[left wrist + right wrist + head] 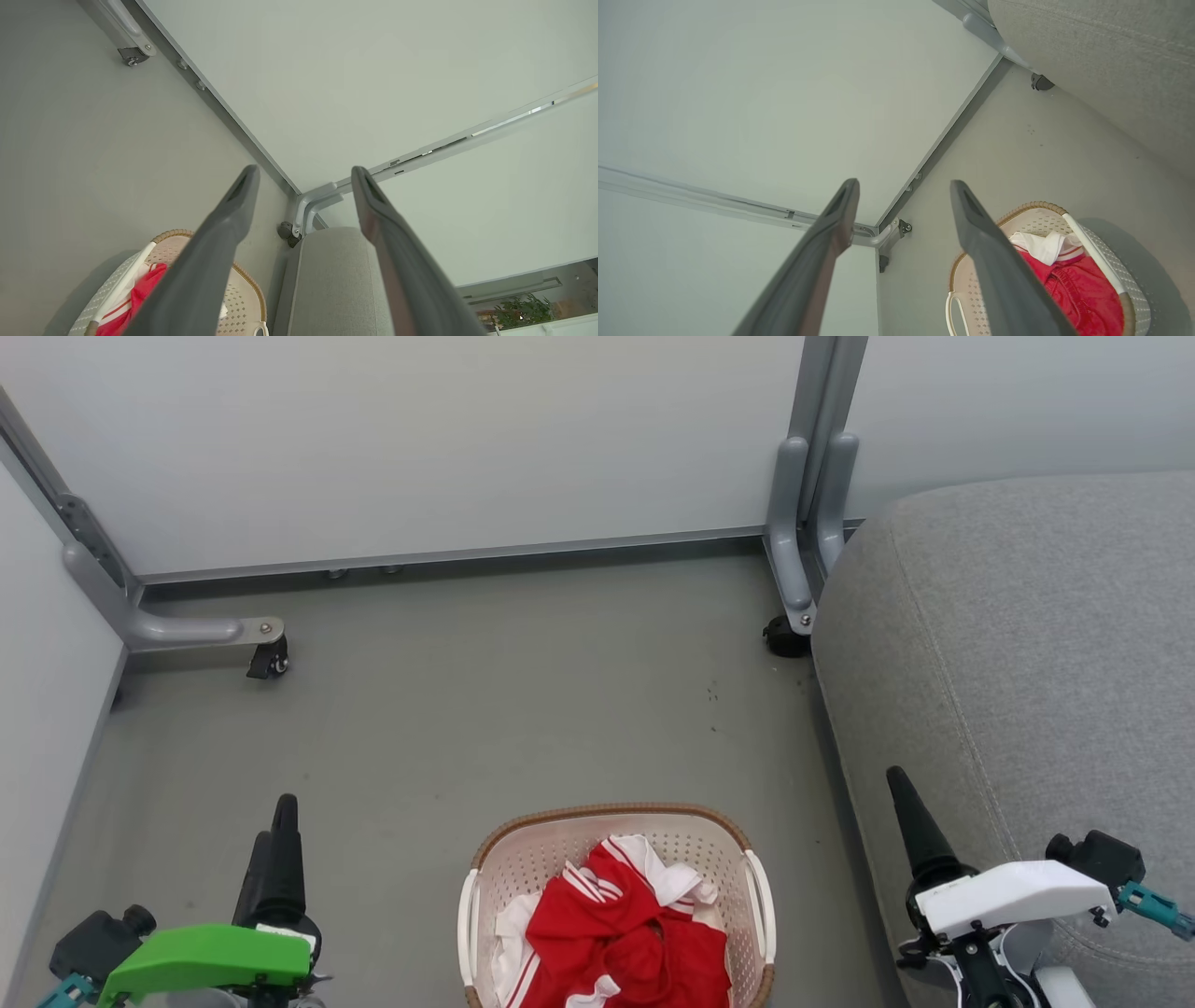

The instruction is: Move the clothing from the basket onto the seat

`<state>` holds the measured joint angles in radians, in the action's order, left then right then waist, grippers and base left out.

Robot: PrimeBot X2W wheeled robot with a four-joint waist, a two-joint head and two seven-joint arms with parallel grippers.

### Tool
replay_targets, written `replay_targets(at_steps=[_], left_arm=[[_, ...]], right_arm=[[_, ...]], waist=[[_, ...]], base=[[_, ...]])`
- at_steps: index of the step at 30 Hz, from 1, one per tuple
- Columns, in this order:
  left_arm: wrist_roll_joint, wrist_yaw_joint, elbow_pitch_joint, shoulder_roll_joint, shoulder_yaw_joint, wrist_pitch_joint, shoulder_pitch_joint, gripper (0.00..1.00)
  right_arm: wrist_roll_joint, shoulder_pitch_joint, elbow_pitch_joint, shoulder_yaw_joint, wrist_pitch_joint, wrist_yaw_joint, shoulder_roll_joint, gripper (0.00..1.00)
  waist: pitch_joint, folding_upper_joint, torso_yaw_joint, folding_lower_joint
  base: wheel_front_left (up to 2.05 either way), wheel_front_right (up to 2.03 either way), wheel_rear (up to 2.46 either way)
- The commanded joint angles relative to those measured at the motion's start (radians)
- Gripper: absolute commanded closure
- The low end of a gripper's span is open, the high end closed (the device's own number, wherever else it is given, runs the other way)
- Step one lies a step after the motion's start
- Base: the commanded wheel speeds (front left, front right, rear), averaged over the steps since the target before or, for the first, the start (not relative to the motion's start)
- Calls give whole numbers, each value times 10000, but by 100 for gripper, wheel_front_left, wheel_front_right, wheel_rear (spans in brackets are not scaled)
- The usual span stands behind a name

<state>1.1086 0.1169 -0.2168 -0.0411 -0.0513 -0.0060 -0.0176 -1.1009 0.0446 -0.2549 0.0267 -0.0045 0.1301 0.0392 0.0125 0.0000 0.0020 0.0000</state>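
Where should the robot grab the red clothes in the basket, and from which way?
Pinch the raised red bunch in the middle of the clothing, coming down from above. The walls of the basket close off every side, so only the top is open, and those crumpled folds stick up, so they should be easy to pinch.

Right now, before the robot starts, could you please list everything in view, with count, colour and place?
clothing: one heap, red and white, in the basket
basket: one, cream with brown rim, on the floor
seat: one, light grey, right of the basket
wall panels: three, pale, behind and left
wheels: two, black, under frame feet
left fingers: two, dark, apart, left of basket
right fingers: two, dark, apart, by the seat
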Motion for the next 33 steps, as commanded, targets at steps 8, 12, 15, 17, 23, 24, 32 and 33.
replay_targets(at_steps=[8, 12, 15, 17, 23, 24, 32, 33], left_arm=[[-1674, -270, 355, -51, 255, -380, 152, 0], [-2334, -345, 410, -109, 407, -520, 210, 0], [-2811, -330, 498, -179, 550, -625, 233, 0], [-3114, -341, 571, -216, 668, -698, 255, 0], [-3902, -451, 725, -274, 925, -885, 341, 0], [-4021, -456, 745, -284, 968, -909, 356, 0], [-4958, -559, 803, -372, 1228, -1152, 479, 0], [-5046, -542, 788, -386, 1248, -1182, 487, 0]], right_arm=[[1669, -73, 298, 388, -392, 4, 55, 0], [2328, -100, 336, 512, -539, 5, 60, 0], [2802, -140, 386, 619, -642, 5, 64, 0], [3090, -170, 419, 692, -706, 5, 66, 0], [3881, -238, 521, 874, -905, 5, 73, 0], [3993, -253, 534, 901, -925, 6, 74, 0], [4972, -306, 635, 1080, -1171, 5, 83, 0], [5071, -313, 648, 1096, -1199, 5, 83, 0]], waist=[[88, 0, 14, 0], [116, 0, 8, 0], [135, 0, 3, 0], [148, 0, 0, 0], [198, 0, -9, 0], [208, 0, -10, 0], [273, 0, -56, 0], [279, 0, -61, 0]], base=[[0, 0, 0], [0, 0, 0], [0, 0, 0], [0, 0, 0], [0, 0, 0], [0, 0, 0], [0, 0, 0], [0, 0, 0]])
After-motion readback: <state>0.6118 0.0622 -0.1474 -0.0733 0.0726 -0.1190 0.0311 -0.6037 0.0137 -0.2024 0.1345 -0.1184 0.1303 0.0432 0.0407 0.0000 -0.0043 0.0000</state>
